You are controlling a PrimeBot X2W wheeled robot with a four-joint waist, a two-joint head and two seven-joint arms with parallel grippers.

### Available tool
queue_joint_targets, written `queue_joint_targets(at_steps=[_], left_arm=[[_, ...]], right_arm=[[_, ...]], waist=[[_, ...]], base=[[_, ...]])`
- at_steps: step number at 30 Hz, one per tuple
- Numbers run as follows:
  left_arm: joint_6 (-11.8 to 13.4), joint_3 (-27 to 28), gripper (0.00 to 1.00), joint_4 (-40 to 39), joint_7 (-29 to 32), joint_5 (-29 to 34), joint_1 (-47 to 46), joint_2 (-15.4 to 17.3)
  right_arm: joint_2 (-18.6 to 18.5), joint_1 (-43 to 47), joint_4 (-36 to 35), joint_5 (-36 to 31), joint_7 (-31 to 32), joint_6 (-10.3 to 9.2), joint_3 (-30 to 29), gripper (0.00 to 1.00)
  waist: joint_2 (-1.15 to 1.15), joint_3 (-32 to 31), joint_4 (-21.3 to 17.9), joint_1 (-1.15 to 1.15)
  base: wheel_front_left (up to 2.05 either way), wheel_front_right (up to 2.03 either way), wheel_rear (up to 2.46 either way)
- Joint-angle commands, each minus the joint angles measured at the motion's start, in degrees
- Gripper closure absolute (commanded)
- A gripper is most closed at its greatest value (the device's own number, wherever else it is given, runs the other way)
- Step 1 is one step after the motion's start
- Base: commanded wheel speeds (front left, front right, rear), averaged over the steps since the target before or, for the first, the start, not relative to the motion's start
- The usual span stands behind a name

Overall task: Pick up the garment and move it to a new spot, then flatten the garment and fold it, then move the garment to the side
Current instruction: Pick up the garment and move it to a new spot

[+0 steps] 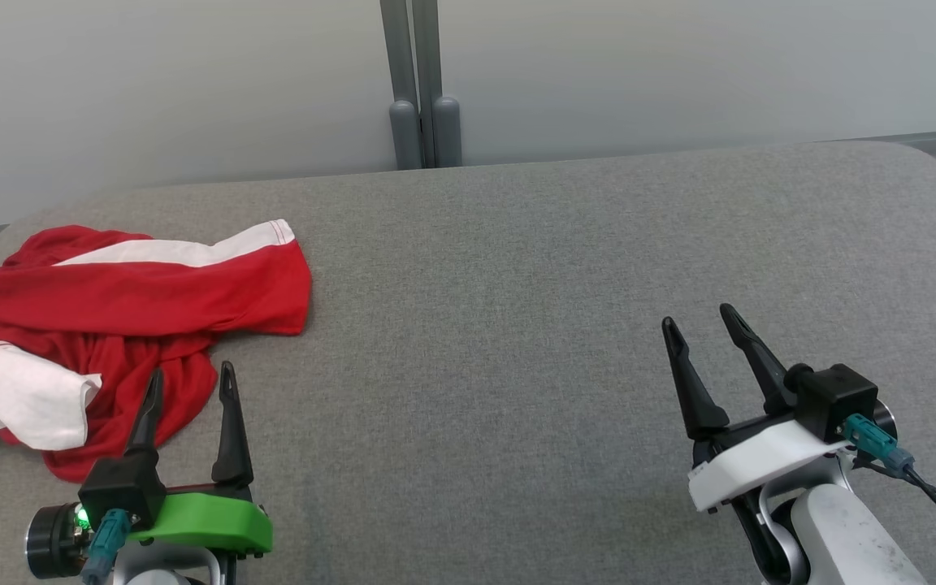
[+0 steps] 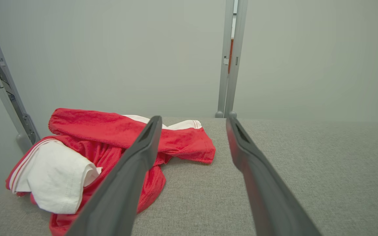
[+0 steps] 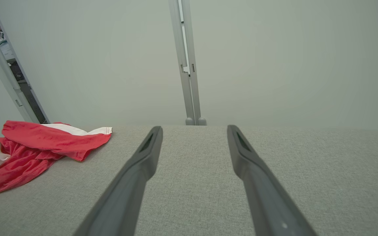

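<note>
Lower left: left gripper (image 1: 191, 370) wide open, empty, tips at the near edge of the garment (image 1: 135, 301). Lower right: right gripper (image 1: 697, 316) open too, nothing held, well apart. Garment's crumpled mid-left on the grey table (image 1: 517, 341), long axis approx left-right, so left arm's nearer.

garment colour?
Red garment with white panels and thin white stripes at the hems; the head view shows it best.

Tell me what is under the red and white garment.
The garment lies crumpled on the grey padded surface. Its red and white layers overlap one another. What lies beneath the folds is covered and cannot be seen.
</note>
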Motion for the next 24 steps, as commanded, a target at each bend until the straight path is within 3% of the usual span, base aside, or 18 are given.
queue_joint_targets(at_steps=[1,15,24], left_arm=[[0.2,0.1,0.00,0.3,0.0,-0.3,-0.4,0.3],[1.1,0.1,0.00,1.2,0.0,-1.6,-0.9,0.3],[2.0,0.8,0.00,2.8,0.0,-2.3,-0.8,0.3]], right_arm=[[-0.1,-0.4,0.0,0.1,-0.2,0.00,0.1,0.00],[-0.8,-0.3,-0.5,-0.1,-0.2,0.00,0.9,0.00],[-0.8,0.1,-2.7,1.8,-0.2,0.00,3.7,0.00]], waist=[[0.00,0.0,0.0,0.00],[0.00,0.2,0.6,0.00],[0.00,0.5,5.8,0.00]], base=[[0.00,0.00,0.00],[0.00,0.00,0.00],[0.00,0.00,0.00]])
